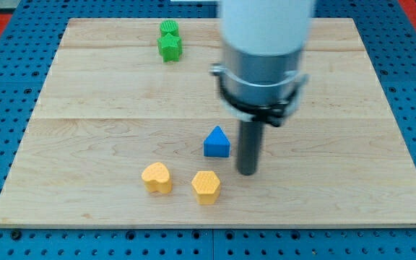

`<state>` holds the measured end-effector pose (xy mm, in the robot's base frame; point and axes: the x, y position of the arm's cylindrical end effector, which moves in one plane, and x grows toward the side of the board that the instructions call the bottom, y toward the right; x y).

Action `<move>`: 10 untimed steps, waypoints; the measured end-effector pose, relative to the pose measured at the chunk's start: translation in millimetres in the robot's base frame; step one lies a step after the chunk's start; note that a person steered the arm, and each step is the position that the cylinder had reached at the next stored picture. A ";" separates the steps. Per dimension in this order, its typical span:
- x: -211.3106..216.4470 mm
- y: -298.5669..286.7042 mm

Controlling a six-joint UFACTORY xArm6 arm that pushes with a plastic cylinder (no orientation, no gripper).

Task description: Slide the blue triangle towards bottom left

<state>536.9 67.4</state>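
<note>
There is no pincer on this arm, so nothing stands apart, together or clamped; the arm ends in a straight dark rod, and my tip [247,172] rests on the wooden surface [107,123] with nothing held. The blue triangle [217,143] sits a little below the middle of the surface, and my tip stands just beside it on the view's right and slightly lower; whether the rod touches the block's right face I cannot tell, as the two look very close but a thin strip of wood seems to show between them. Below the blue triangle, toward the view's bottom, lie two yellow blocks: a yellow heart-shaped block [157,177] to the view's left and a yellow hexagonal block [206,186] nearly under the triangle, the two near each other but apart. Well away at the view's top left sit two green blocks touching, a green round-topped block [169,29] behind a green star-like block [170,48]. The surface lies on a blue perforated base [6,87].
</note>
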 end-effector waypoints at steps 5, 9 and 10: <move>-3.1 -84.6; -1.1 -168.7; -20.6 -204.7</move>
<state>516.4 -137.3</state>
